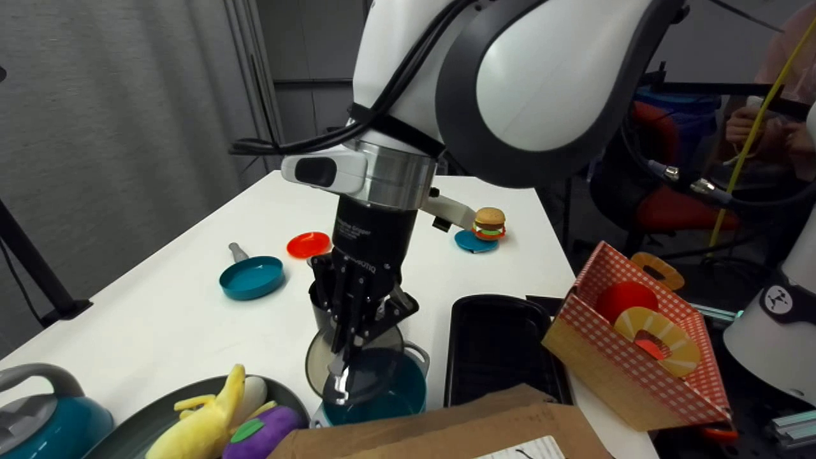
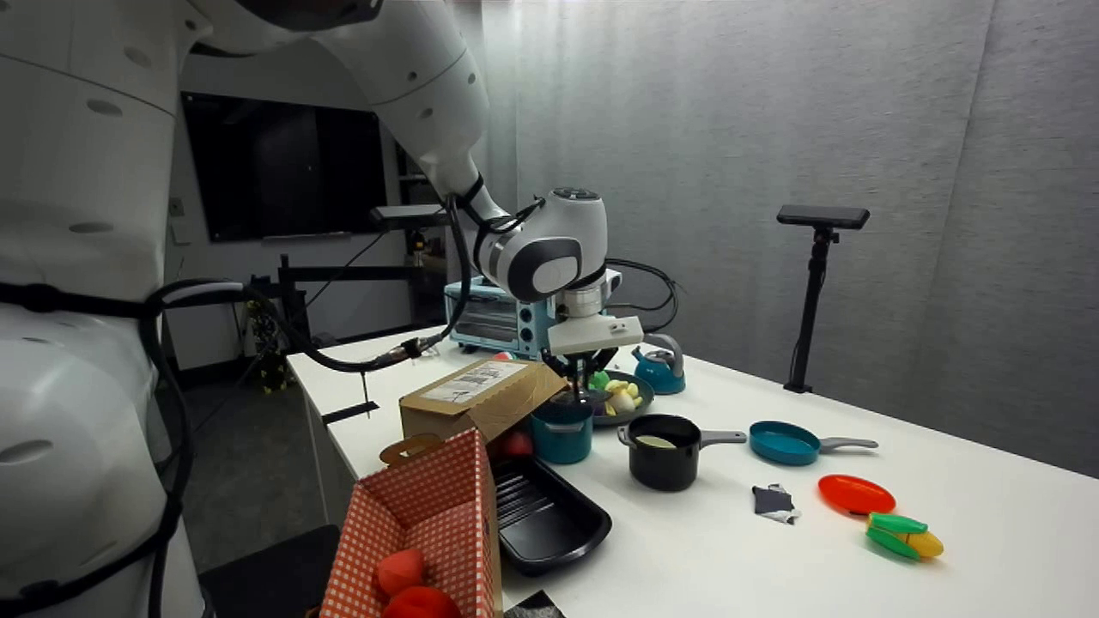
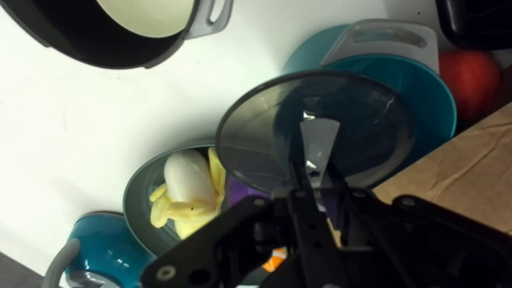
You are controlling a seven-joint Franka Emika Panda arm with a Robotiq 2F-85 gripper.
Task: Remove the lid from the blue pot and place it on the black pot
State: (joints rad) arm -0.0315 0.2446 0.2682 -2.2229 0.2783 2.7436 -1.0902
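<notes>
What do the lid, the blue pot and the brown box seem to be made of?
The lid: glossy smoked glass or plastic, with glints and the blue pot visible through it. The pot: smooth plastic or coated metal; its even teal settles neither. The brown box: matte, probably cardboard, given its creased flap.

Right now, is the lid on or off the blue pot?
Off: the wrist view shows the lid tilted in the gripper, with the inside of the blue pot visible past it. Whether they touch, I can't tell.
</notes>
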